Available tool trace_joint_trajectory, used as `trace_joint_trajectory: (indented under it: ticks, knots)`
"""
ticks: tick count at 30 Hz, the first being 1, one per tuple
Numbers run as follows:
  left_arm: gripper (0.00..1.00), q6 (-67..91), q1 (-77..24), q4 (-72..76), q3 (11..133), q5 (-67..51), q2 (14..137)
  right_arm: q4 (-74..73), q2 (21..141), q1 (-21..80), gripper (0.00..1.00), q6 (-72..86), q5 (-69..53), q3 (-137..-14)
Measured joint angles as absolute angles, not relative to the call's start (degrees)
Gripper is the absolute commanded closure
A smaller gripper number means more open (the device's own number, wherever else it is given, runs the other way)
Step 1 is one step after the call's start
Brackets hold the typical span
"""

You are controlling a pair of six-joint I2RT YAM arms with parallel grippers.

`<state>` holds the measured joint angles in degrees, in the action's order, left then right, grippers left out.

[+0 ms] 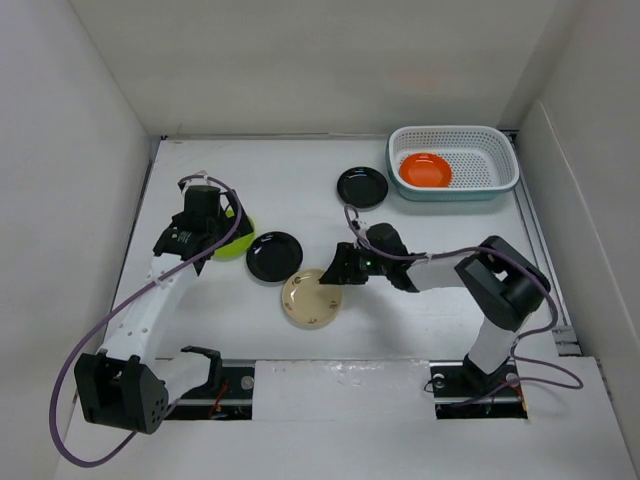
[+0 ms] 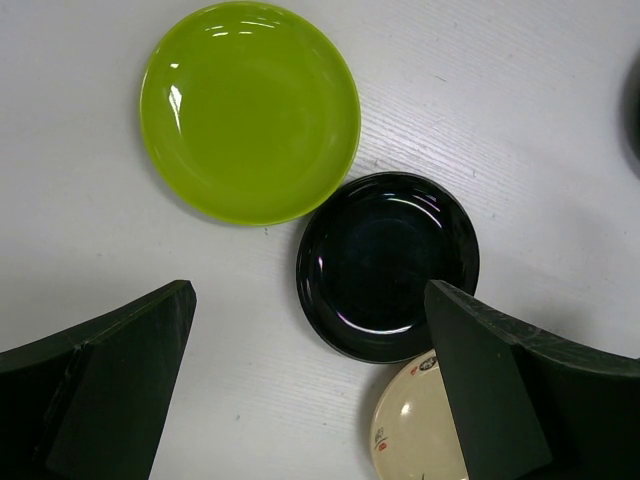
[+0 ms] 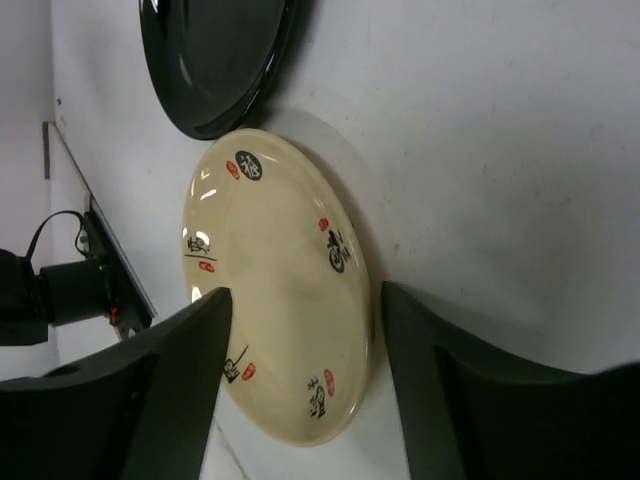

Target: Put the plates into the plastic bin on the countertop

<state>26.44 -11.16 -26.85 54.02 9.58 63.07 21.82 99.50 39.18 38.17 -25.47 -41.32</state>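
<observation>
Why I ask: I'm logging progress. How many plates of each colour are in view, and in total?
Orange plate: 1, in the bin
Black plates: 2
Cream plate: 1
Green plate: 1
Total: 5

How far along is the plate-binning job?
Done: one orange round plate in the white perforated plastic bin. In hand: right claw straddles the rim of the cream round plate with dark marks, not yet lifted. Left: that one, glossy black plate near the bin, second black plate mid-table, lime green plate by the open left claw.
</observation>
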Motion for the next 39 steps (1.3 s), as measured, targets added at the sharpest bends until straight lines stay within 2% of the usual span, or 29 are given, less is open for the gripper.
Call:
trace_joint_trajectory:
  ticks: [1, 2, 4, 5, 7, 11, 16, 20, 23, 27, 32, 39]
  knots:
    - [0.00, 26.44, -11.16, -26.89, 54.02, 9.58, 63.07, 23.49, 100.55, 39.09, 0.42, 38.76, -26.06, -41.23]
    - [0.00, 26.44, -11.16, -26.87, 54.02, 9.61, 63.07, 24.97, 101.43, 39.05, 0.57, 39.33, -26.44, -41.12]
    - [0.00, 26.44, -11.14, -26.87, 54.02, 9.65, 63.07, 26.74, 102.80, 39.09, 0.72, 40.07, -26.61, -40.62]
    - [0.00, 26.44, -11.14, -26.87, 54.02, 9.67, 63.07, 27.38, 103.37, 39.05, 0.88, 40.47, -26.76, -40.27]
    - [0.00, 26.44, -11.16, -26.87, 54.02, 9.69, 63.07, 27.62, 103.85, 39.11, 0.99, 41.19, -26.92, -39.68]
    - [0.00, 26.44, -11.16, -26.87, 54.02, 9.72, 63.07, 25.17, 102.21, 39.07, 1.00, 41.95, -25.80, -39.35]
    - [0.00, 26.44, -11.16, -26.87, 54.02, 9.67, 63.07, 8.32, 92.53, 39.03, 1.00, 41.17, -17.15, -39.92]
    - [0.00, 26.44, -11.16, -26.87, 54.02, 9.65, 63.07, -7.27, 80.18, 36.56, 1.00, 39.11, -9.61, -48.40]
    - [0.00, 26.44, -11.16, -26.87, 54.02, 9.65, 63.07, -13.19, 78.00, 30.24, 1.00, 36.82, -6.24, -58.92]
    - [0.00, 26.44, -11.16, -26.89, 54.02, 9.56, 63.07, -15.07, 81.03, 15.90, 1.00, 34.50, -4.71, -71.24]
    - [0.00, 26.41, -11.16, -26.83, 54.02, 9.17, 63.07, -15.49, 91.37, 0.10, 1.00, 32.71, -6.46, -80.79]
    - [0.00, 26.41, -11.16, -26.85, 54.02, 8.62, 62.33, -16.47, 108.20, -9.80, 1.00, 31.29, -11.84, -90.56]
